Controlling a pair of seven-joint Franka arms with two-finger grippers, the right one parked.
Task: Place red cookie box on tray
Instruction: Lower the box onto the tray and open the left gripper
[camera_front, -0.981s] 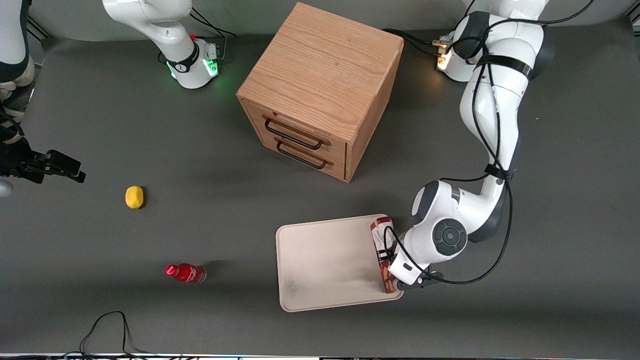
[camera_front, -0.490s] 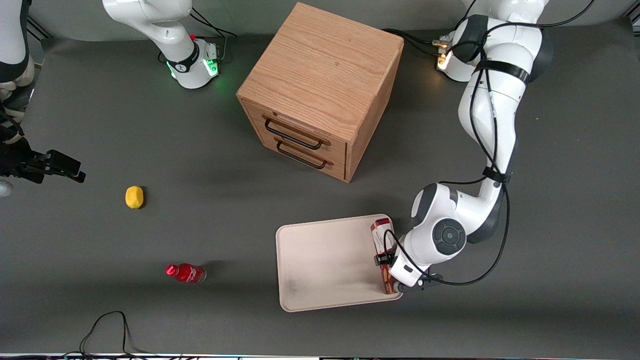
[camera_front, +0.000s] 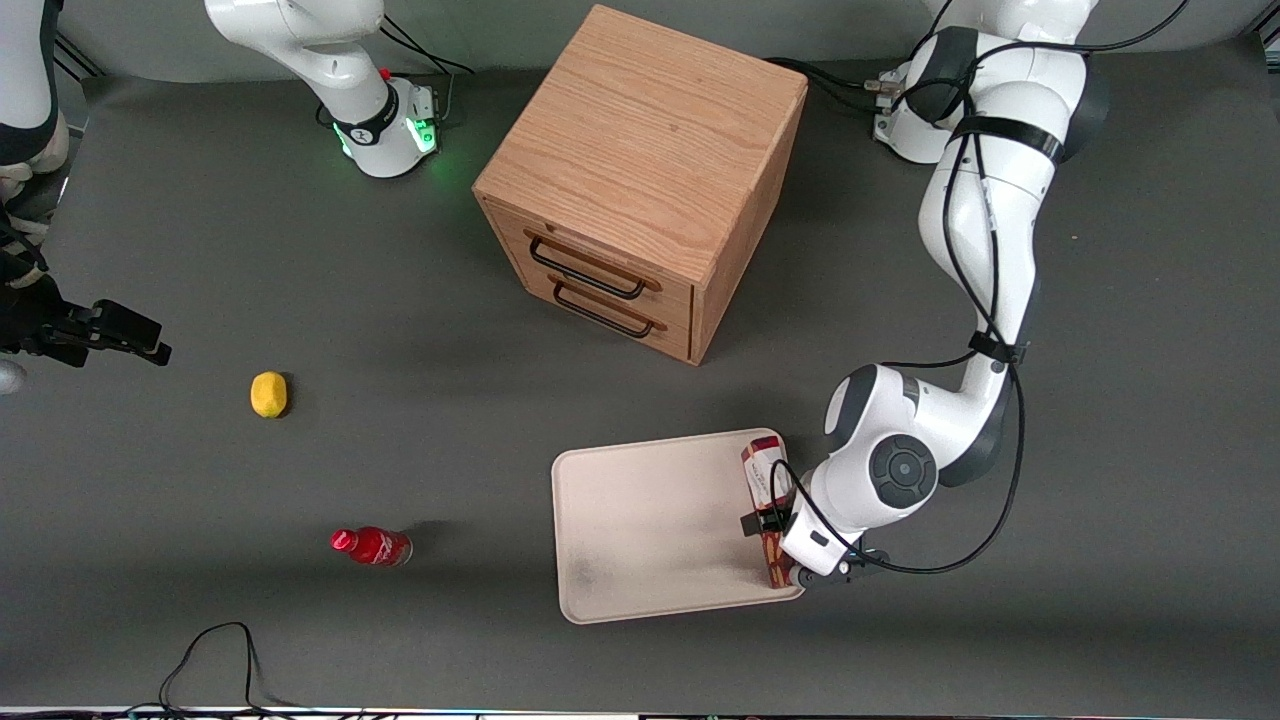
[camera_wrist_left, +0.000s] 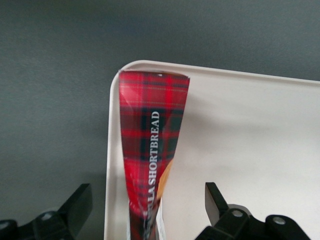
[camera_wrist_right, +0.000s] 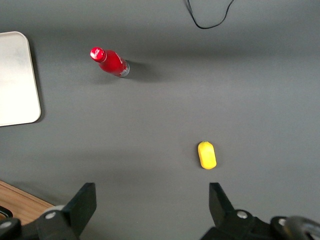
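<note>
- Toppling is our main worry; the red cookie box (camera_wrist_left: 150, 150) stands on its narrow edge on the tray (camera_front: 640, 530), close along the rim at the working arm's end
- Our gripper (camera_wrist_left: 145, 212) straddles it, fingers spread clear of both faces; a sideways brush while lifting away could tip it over the rim onto the table

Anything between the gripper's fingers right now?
Yes. In the left wrist view the open gripper straddles the red cookie box, standing on edge at the rim of the tray; neither finger visibly touches it.

- Wooden drawer cabinet (camera_front: 640, 180), two black handles, at twelve o'clock on the table.
- Lemon (camera_front: 268, 394) at nine o'clock.
- Small red bottle (camera_front: 372, 546), lying at seven o'clock.
</note>
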